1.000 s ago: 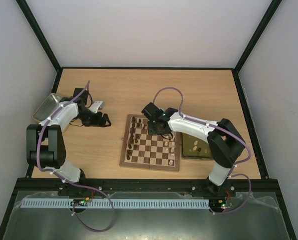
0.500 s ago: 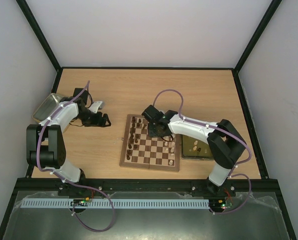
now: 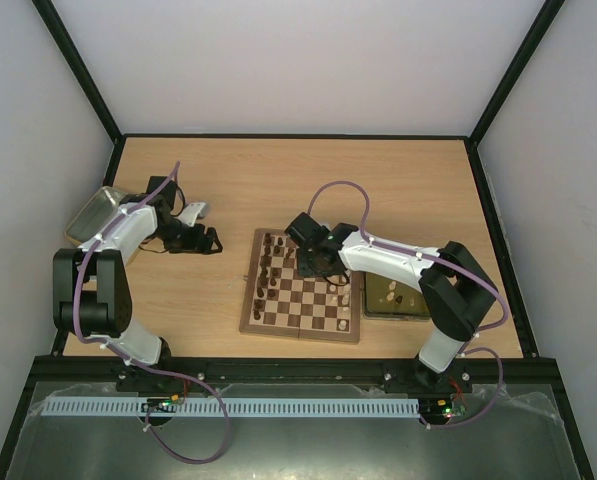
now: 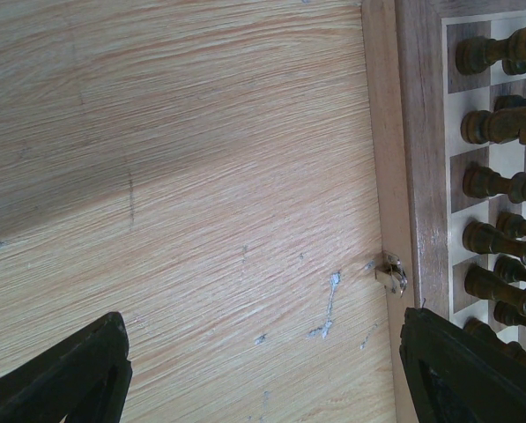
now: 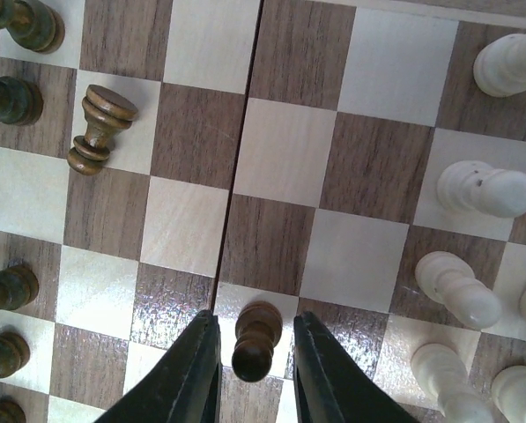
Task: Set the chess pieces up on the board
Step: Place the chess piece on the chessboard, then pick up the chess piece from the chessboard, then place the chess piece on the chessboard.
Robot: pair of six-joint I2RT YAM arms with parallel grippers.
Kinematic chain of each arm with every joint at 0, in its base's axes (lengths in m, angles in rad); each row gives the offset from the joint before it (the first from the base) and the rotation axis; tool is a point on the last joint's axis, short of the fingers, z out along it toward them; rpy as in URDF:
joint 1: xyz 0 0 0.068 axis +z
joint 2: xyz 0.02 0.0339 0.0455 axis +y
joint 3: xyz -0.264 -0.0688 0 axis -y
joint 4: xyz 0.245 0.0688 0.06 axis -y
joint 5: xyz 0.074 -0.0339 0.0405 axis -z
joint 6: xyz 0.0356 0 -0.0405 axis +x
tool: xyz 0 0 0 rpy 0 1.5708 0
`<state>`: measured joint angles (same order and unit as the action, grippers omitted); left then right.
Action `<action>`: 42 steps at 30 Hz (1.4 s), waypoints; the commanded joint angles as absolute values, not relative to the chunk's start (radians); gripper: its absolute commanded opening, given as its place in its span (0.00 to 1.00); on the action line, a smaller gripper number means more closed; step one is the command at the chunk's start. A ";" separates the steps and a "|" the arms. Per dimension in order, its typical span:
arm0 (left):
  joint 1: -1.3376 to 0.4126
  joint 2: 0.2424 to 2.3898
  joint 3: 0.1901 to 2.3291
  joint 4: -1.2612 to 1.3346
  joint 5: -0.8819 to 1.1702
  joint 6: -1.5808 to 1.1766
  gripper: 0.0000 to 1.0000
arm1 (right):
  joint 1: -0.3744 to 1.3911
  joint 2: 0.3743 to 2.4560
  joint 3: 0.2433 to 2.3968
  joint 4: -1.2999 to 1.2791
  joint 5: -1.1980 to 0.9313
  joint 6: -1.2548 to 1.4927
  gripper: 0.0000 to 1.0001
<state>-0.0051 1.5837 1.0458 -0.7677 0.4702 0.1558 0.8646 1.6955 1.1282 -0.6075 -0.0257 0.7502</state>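
The board (image 3: pixel 300 327) lies mid-table, with dark chess pieces (image 3: pixel 268 270) along its left side and cream pieces (image 3: pixel 340 296) along its right. My right gripper (image 3: pixel 314 264) is low over the board's far middle. In the right wrist view it (image 5: pixel 255 322) is open, with a finger on each side of an upright dark pawn (image 5: pixel 258 339) and a small gap on both sides. Another dark pawn (image 5: pixel 100 129) lies toppled on the board (image 5: pixel 289 150), with cream pieces (image 5: pixel 478 189) to the right. My left gripper (image 3: pixel 210 240) is open and empty over bare table left of the board (image 4: pixel 417 176).
A yellowish tray (image 3: pixel 374 300) with a few cream pieces sits against the board's right edge. A grey metal tray (image 3: pixel 90 215) stands at the far left. The board's small metal clasp (image 4: pixel 391 271) juts from its left edge, next to dark pieces (image 4: pixel 487 132).
My right gripper has moved a little toward the near side, further over the board. The left arm has not moved.
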 commanded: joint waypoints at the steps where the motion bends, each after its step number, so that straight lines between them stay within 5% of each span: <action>1: -0.002 1.562 1.034 -0.770 0.469 0.154 0.84 | 0.872 1.667 1.116 -0.606 -0.024 0.762 0.22; 20: -0.003 1.559 1.033 -0.770 0.471 0.154 0.84 | 0.876 1.682 1.124 -0.623 -0.041 0.754 0.06; 42: -0.002 1.552 1.033 -0.769 0.474 0.153 0.84 | 1.183 1.683 1.271 -0.796 -0.076 0.801 0.06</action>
